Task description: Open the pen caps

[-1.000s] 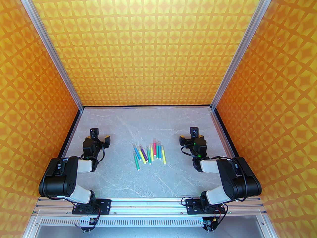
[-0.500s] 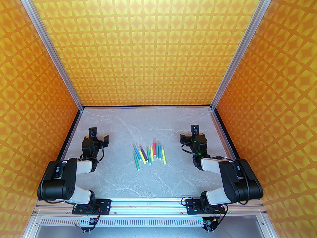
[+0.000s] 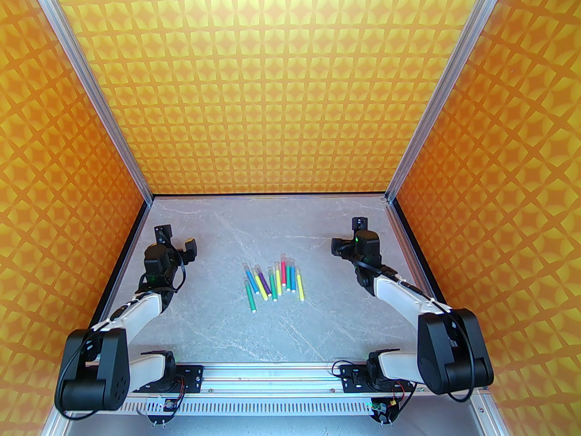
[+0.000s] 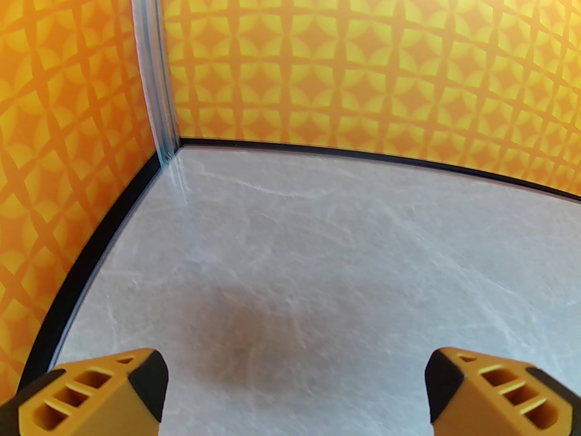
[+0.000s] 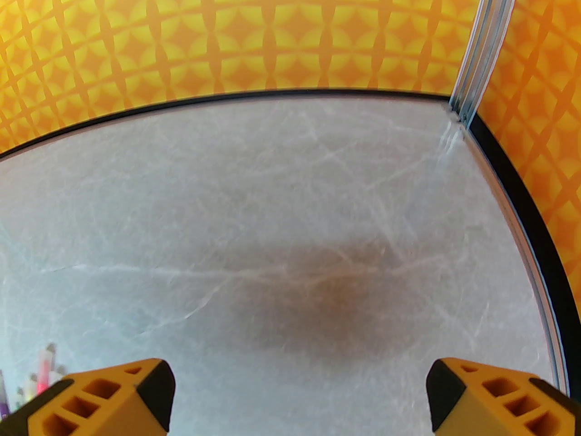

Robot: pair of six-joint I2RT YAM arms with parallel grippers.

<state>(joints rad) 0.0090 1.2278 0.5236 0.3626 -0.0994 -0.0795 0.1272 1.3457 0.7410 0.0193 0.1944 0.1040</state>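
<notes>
Several pens (image 3: pixel 272 282) with green, blue, yellow, purple and pink barrels lie side by side in a loose row at the middle of the table. Their translucent pen caps (image 3: pixel 284 258) sit on the far ends. My left gripper (image 3: pixel 176 240) hovers open to the left of the row, well apart from it. To the right of the row, my right gripper (image 3: pixel 347 235) is also open and empty. In the left wrist view the left gripper (image 4: pixel 295 393) has bare table between its yellow fingers (image 4: pixel 91 398). The right gripper (image 5: pixel 299 393) points at bare table, with the pens (image 5: pixel 43 375) at its lower left.
The grey marble table (image 3: pixel 281 325) is boxed in by orange patterned walls (image 3: pixel 281 84) on three sides, with aluminium posts (image 3: pixel 150 195) at the far corners. The arm bases sit on a rail (image 3: pixel 272 373) at the near edge.
Both arms have stretched out, elbows dropping low. Both grippers have moved away from the bases toward the far wall. The pens have not moved.
</notes>
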